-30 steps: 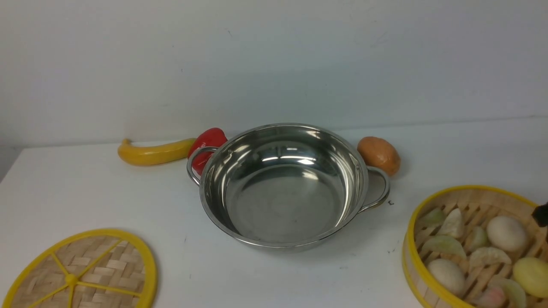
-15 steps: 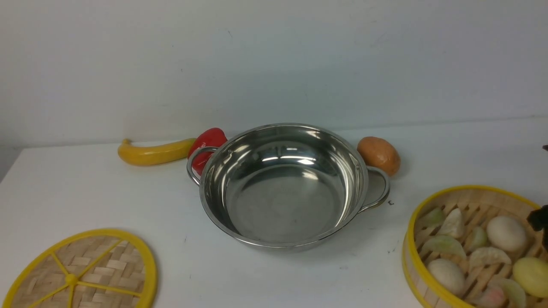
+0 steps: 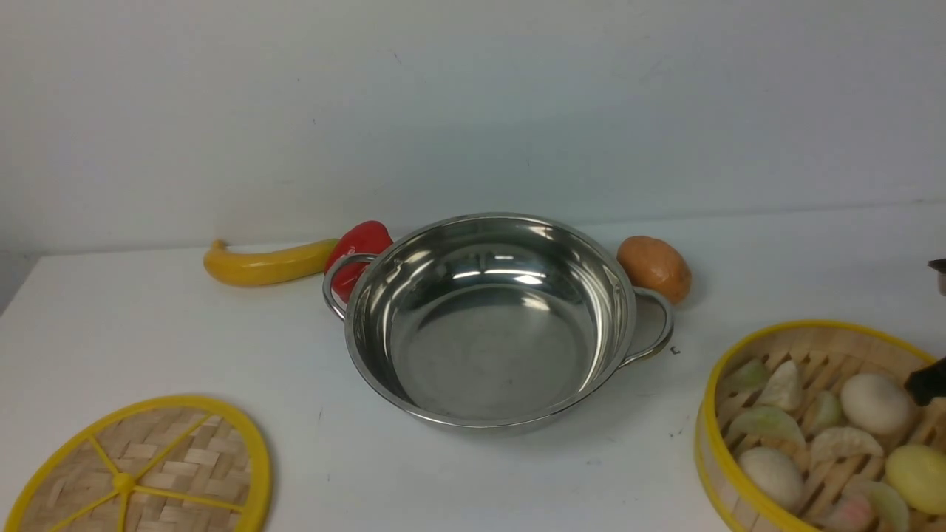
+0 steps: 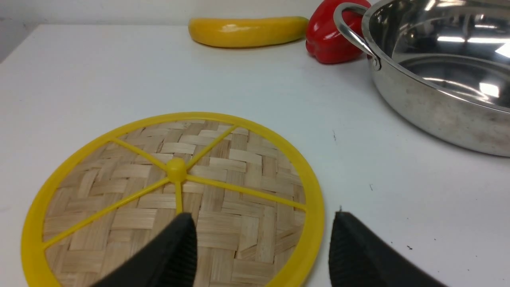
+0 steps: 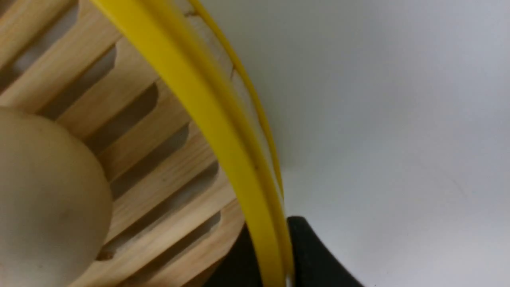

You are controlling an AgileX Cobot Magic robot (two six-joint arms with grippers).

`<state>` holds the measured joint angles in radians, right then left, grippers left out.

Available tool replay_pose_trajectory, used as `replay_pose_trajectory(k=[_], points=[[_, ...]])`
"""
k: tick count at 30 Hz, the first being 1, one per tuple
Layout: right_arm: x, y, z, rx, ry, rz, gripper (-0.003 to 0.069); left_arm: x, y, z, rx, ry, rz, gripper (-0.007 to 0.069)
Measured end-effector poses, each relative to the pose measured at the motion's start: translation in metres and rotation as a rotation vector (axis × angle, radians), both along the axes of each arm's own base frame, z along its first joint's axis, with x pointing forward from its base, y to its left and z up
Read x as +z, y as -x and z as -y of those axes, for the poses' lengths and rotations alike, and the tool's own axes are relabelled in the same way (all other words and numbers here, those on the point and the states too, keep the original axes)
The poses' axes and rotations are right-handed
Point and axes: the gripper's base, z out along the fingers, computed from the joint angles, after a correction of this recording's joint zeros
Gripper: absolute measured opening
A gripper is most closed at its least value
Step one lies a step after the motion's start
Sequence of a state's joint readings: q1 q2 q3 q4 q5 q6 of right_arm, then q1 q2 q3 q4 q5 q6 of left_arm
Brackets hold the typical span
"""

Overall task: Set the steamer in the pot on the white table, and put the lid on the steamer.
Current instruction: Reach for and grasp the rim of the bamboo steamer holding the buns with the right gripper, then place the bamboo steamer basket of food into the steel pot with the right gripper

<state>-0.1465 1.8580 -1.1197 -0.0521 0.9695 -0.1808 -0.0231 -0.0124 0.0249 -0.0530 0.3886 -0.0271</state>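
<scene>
Yellow rim (image 5: 223,119) inside right gripper (image 5: 275,247).

No readable lettering, brand, number or sign anywhere, only tiny illegible marks on the white table

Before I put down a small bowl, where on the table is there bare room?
There is bare table between the woven lid and the banana, and a strip in front of the pot, between lid and steamer. It is crowded at the back, where banana, red pepper and pot stand close together.
</scene>
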Motion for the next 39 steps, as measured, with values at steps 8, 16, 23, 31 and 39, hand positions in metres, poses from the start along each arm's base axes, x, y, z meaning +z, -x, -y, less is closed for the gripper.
replay_pose_trajectory(k=[8,16,23,31,39], points=[[0.005,-0.002,0.000,0.000,0.000,0.002,0.0021,0.000,0.000,0.000,0.000,0.000,0.000,0.0421],[0.037,-0.020,0.000,-0.020,-0.026,0.027,0.0021,0.000,0.000,0.000,0.000,0.000,0.000,0.0421],[0.068,-0.034,0.001,-0.030,-0.036,0.069,0.0021,0.000,0.000,0.000,0.000,0.000,0.000,0.0421],[0.097,-0.049,-0.002,-0.025,-0.084,0.163,0.0021,0.000,0.000,0.000,0.000,0.000,0.000,0.0421],[0.117,-0.060,-0.013,-0.049,-0.211,0.243,0.0021,0.000,0.000,0.000,0.000,0.000,0.000,0.0421]])
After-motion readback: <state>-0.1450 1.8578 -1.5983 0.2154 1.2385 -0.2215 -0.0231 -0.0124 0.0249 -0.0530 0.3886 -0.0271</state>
